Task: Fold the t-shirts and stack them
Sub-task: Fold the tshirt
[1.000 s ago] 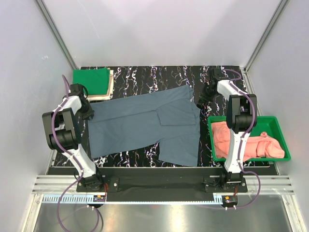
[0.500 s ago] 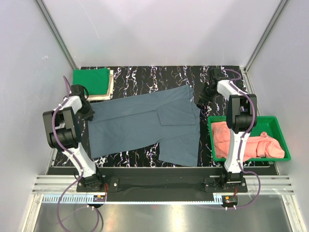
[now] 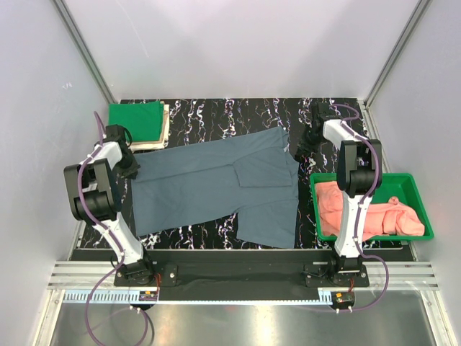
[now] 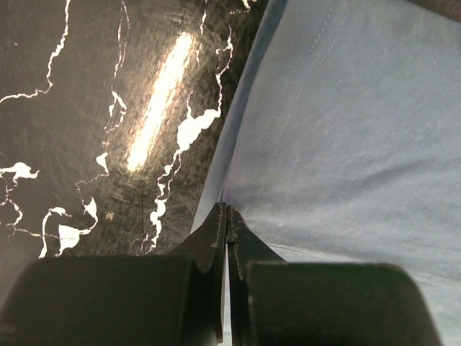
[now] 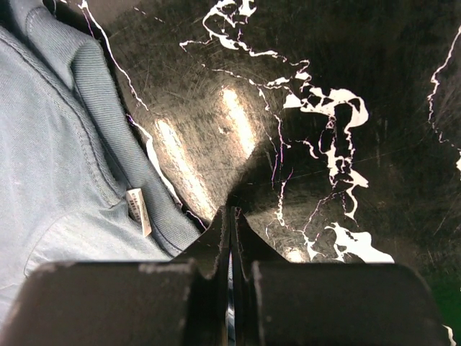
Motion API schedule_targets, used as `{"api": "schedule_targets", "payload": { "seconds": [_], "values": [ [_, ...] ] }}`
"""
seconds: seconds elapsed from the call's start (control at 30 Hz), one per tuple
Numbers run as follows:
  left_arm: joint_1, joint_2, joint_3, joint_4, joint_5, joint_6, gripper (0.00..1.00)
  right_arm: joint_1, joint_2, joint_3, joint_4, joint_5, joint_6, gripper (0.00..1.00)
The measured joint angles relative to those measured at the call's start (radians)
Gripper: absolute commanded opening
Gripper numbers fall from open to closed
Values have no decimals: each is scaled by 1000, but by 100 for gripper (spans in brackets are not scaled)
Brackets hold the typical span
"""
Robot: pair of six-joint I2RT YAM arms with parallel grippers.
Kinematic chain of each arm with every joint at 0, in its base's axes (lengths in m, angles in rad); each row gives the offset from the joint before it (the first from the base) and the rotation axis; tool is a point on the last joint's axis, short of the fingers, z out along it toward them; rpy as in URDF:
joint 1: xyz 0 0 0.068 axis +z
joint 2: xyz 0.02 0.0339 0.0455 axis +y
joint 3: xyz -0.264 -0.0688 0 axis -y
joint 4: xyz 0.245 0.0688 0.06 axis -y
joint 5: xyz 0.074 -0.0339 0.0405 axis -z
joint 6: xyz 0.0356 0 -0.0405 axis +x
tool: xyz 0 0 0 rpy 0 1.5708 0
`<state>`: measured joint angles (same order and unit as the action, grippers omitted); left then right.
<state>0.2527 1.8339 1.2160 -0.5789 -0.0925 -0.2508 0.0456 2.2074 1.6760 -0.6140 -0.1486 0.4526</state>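
A blue-grey t-shirt [image 3: 223, 184] lies spread flat across the black marbled table [image 3: 216, 108]. My left gripper [image 3: 132, 167] sits at the shirt's left hem. In the left wrist view it [image 4: 227, 209] is shut, with the hem edge [image 4: 238, 144] running into the jaws and pale cloth showing between them. My right gripper [image 3: 302, 148] sits at the collar end. In the right wrist view it [image 5: 230, 210] is shut beside the ribbed collar [image 5: 101, 108] and its white label [image 5: 138, 209], with a blue strip of cloth between the jaws.
A folded green shirt [image 3: 135, 117] lies on a cream one at the back left corner. A green bin [image 3: 414, 184] at the right holds crumpled pink shirts [image 3: 360, 209]. White walls close in the table on three sides.
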Motion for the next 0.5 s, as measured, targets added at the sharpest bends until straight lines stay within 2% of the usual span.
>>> {"api": "schedule_targets", "payload": {
  "seconds": [0.5],
  "values": [
    [0, 23, 14, -3, 9, -1, 0, 0, -60, 7, -90, -10, -6, 0]
  ]
}}
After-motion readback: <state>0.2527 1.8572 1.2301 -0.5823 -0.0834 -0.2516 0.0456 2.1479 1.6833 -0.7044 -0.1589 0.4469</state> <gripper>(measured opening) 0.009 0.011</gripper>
